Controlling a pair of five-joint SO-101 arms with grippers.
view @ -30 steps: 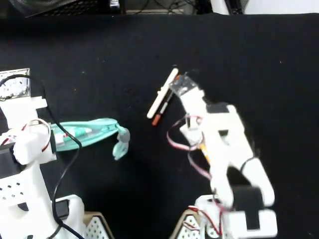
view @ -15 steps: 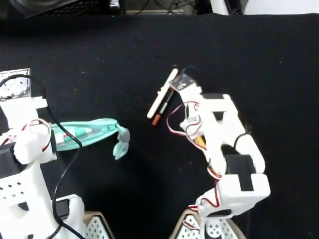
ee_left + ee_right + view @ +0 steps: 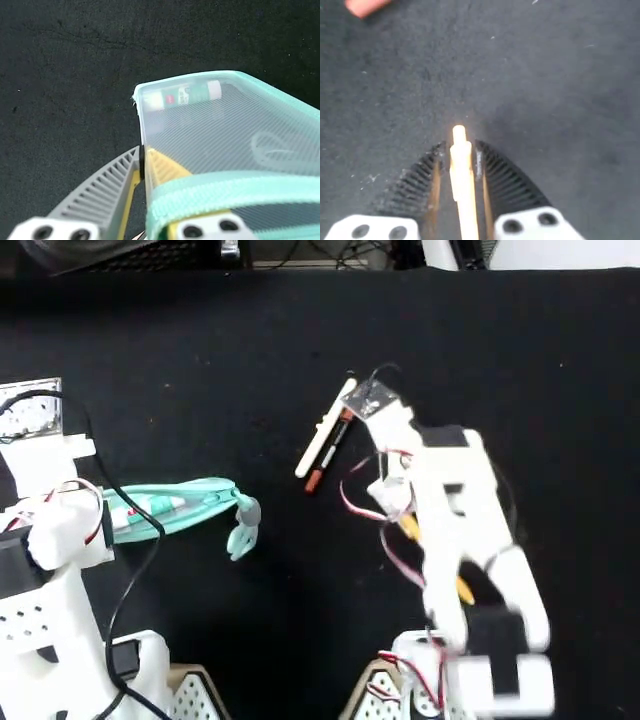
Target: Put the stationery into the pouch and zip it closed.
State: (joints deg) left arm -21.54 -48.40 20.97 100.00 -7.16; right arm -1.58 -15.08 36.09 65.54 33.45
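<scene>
The black tabletop [image 3: 200,330] carries everything. Over the last second the right arm [image 3: 450,510] has swung its elbow in and back out again, while its tip has kept to the right of the two pens' near end, at a separate yellow pen. The left arm [image 3: 45,560] has not stirred. It holds the teal mesh pouch [image 3: 175,505] out flat at the left, well apart from the pens, with one labelled item [image 3: 185,94] already inside. The left fingers [image 3: 100,195] are clenched on the pouch's edge. The white pen [image 3: 322,435] and the dark pen [image 3: 326,454] just beside it lie where they did, so neither is lifted yet. The right fingers [image 3: 497,175] are pressed to either side of the yellow pen, grasping its end. By my reading the grip is only now settled, and the carry to the pouch, the other two pens and the zipping all remain.
</scene>
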